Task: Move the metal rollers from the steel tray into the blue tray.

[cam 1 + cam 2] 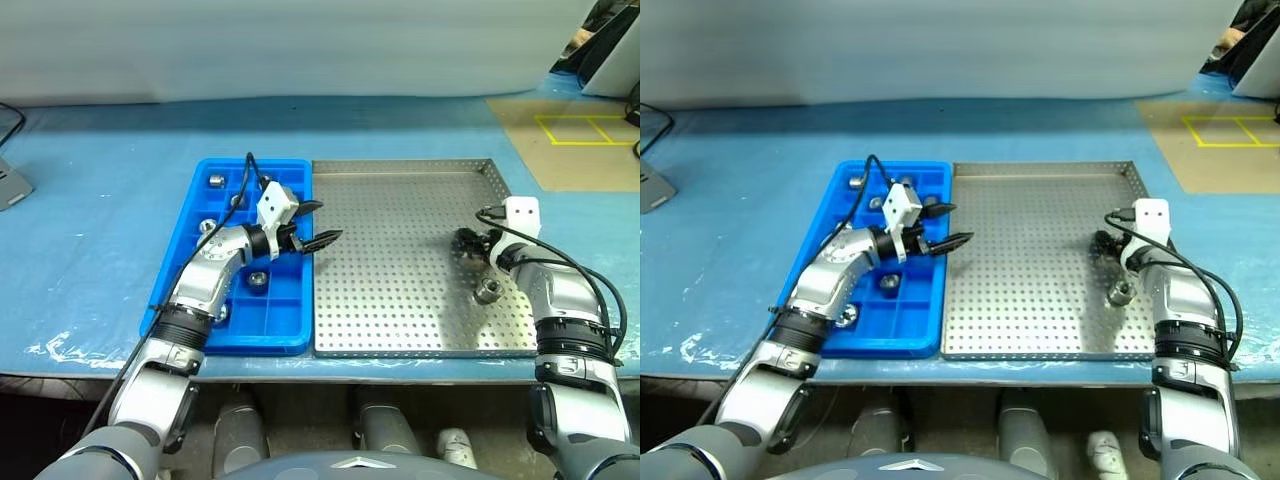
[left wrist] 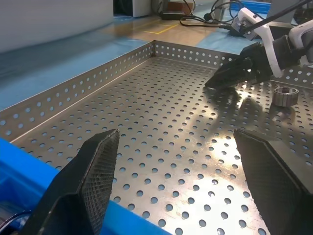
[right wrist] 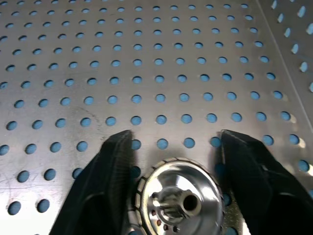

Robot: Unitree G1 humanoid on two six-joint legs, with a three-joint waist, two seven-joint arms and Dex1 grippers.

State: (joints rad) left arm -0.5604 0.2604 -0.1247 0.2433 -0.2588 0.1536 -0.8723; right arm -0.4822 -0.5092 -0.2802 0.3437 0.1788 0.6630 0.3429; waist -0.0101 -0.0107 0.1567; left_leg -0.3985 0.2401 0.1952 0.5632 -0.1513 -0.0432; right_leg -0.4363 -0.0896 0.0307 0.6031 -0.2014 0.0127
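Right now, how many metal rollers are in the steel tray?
2. A free roller lies on the steel tray near its right rim. The second roller is between the right tool's open fingers, just beyond the first. That tool may hide more.

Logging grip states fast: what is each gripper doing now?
Left gripper: open, empty, over the steel tray's edge.
Right gripper: fingers around a metal roller; not gripped yet.

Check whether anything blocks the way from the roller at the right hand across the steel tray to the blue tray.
Mostly clear: the steel tray floor between the roller at the right hand and the blue tray is bare. The open left hand hangs over the shared edge, partly in the way.
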